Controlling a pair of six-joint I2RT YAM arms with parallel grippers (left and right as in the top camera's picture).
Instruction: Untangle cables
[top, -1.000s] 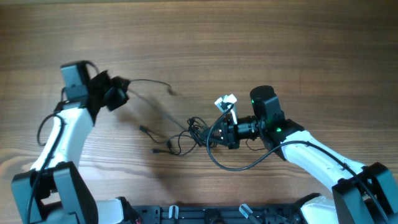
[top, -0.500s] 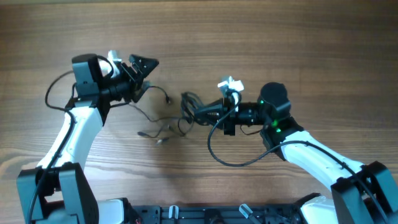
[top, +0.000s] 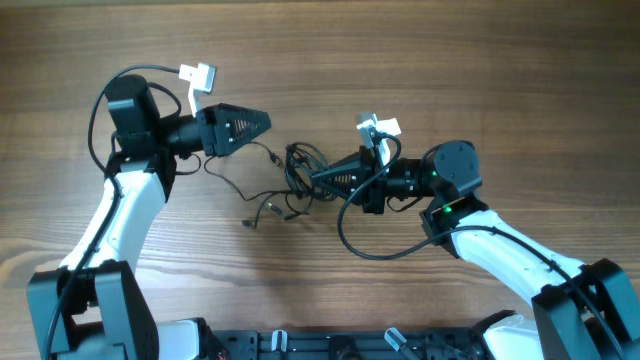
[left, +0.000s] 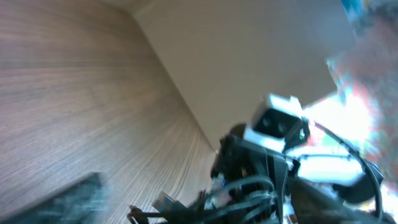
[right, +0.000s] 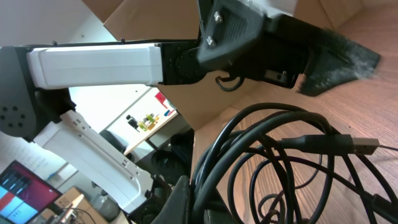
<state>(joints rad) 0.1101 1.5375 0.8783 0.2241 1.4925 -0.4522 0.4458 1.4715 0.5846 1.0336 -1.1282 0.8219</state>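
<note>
Overhead evenly lit — left wrist motion-blurred, glary.

A wood-grain table meets a plain beige panel, with bright glare beside it.

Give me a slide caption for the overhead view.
Right end effector grips a black cable tangle over the wood table; left end effector points at it from the other side.
</note>
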